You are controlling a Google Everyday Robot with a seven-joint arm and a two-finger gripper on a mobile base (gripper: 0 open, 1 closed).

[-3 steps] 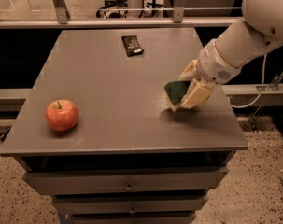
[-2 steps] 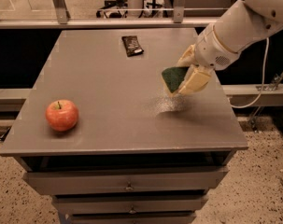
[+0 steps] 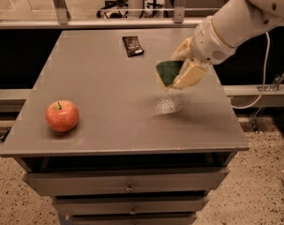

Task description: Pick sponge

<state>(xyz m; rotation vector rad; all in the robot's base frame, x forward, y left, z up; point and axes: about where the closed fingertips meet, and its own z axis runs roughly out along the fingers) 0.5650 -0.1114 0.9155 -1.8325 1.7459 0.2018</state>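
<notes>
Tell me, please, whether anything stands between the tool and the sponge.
Nothing visible does: the tool is shut on the sponge, holding it above the table. The apple and the black wrapper lie well apart from it.

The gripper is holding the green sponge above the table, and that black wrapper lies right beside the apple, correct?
Not quite. In the camera view the black wrapper lies near the far edge of the table, well apart from the apple at front left. The gripper, over the right side, does hold the green sponge above it.
</notes>
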